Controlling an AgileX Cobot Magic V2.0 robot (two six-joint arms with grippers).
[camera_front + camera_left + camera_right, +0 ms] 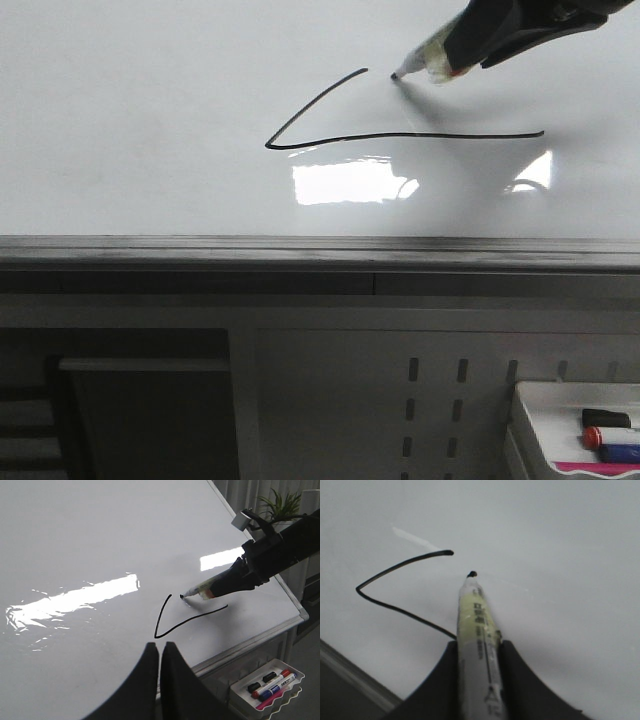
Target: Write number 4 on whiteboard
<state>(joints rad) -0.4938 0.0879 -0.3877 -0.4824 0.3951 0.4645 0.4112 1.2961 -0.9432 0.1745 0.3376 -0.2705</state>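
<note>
On the large glossy white whiteboard [150, 100] | unfinished thin black number 4 [400, 137]: slanted stroke and long bar only | right gripper [478, 652] clamps pale yellow-green marker [425, 60], tip at board just right of slant's top | left gripper [160, 652] pressed closed, empty, near edge.

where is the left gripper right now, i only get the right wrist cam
Observer: The left gripper is shut on nothing, by the near edge of the whiteboard, short of the strokes.
Operator: how far does the bar run, the pen hides it
Observer: On the number 4, the bar ends well to the right of the marker tip.
Operator: any other pens around
Observer: A tray below the board holds spare markers.
</note>
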